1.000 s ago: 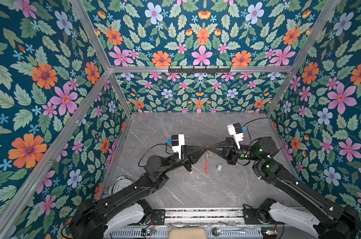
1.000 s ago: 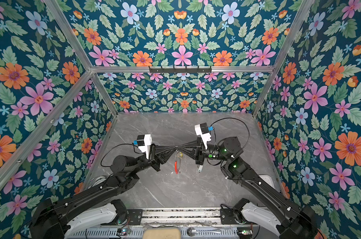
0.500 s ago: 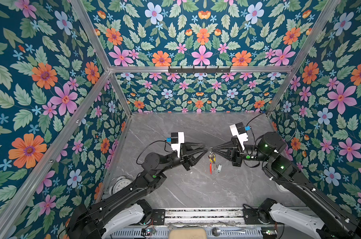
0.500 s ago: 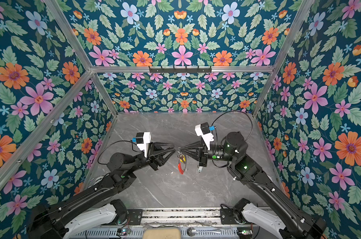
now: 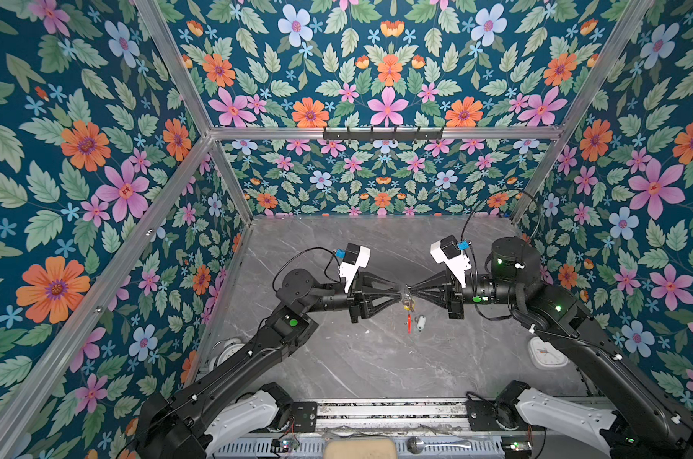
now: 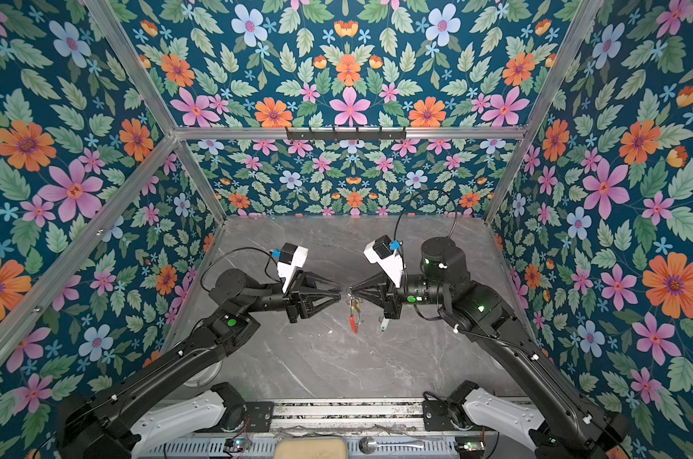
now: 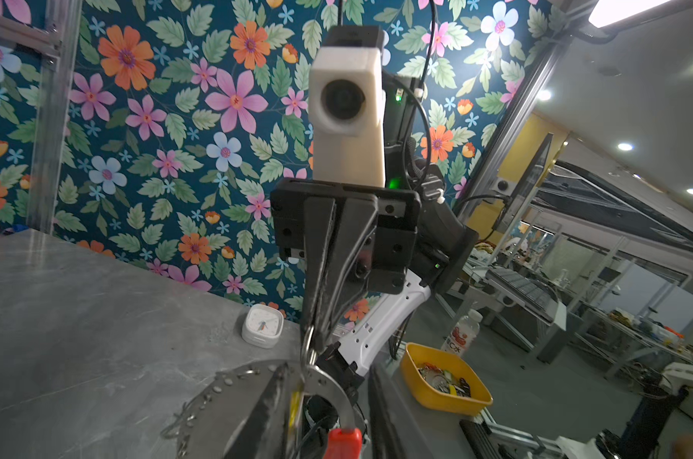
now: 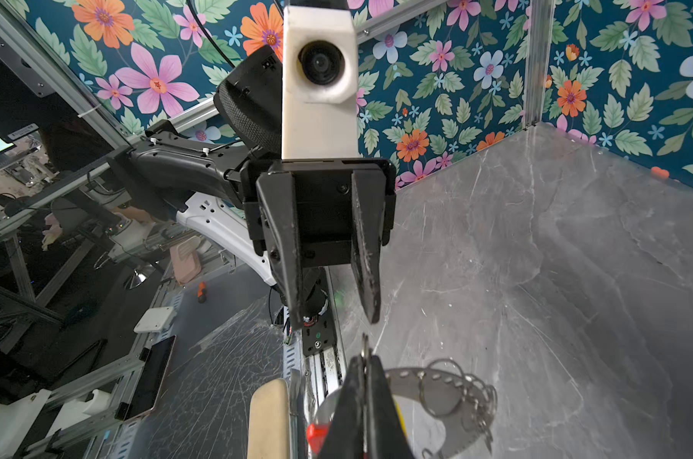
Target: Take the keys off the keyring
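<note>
Grey keyring hangs over the bench centre, pinched by the right gripper.
Left gripper faces it from 9 o'clock, jaws narrowly parted and empty; yellow-tagged key dangles alongside.

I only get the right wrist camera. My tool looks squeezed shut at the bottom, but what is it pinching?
Observer: The left wrist view faces it: the right tool is shut on the keyring, pinching a small silver loop on its rim.
Operator: Is anything lying under it?
Observer: In both top views a small pale oblong piece lies on the table beside the hanging keyring, on the right arm's side; too small to name.
Operator: Anything else down there?
Observer: In a top view a white square clock sits near the table's right edge.
</note>
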Controlling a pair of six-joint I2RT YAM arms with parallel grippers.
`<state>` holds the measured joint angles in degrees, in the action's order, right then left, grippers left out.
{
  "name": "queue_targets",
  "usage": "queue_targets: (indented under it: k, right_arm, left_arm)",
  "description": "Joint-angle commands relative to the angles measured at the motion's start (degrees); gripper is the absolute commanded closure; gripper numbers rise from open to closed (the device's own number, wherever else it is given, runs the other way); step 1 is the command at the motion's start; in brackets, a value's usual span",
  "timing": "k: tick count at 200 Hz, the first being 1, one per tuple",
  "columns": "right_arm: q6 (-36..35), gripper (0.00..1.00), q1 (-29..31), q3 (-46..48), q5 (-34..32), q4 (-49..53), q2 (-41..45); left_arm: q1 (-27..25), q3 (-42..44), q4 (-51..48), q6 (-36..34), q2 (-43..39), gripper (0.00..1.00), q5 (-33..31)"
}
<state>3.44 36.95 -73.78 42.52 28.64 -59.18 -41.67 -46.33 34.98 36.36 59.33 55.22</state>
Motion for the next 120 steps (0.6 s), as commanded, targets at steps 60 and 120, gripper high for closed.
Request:
queue_targets:
  k: [60,120]
  right_arm:
    - [-3.20,1.00,0.06,-3.07,1.42,4.53,-1.77]
    - [-3.87,1.00,0.39,-4.08,0.64,6.07,-2.52]
  left_arm:
    - [0.02,-4.15,-7.98,-3.74,2.40,0.72,5.12]
    - [0.02,-6.37,-10.59,-4.62,4.30,0.86,6.80]
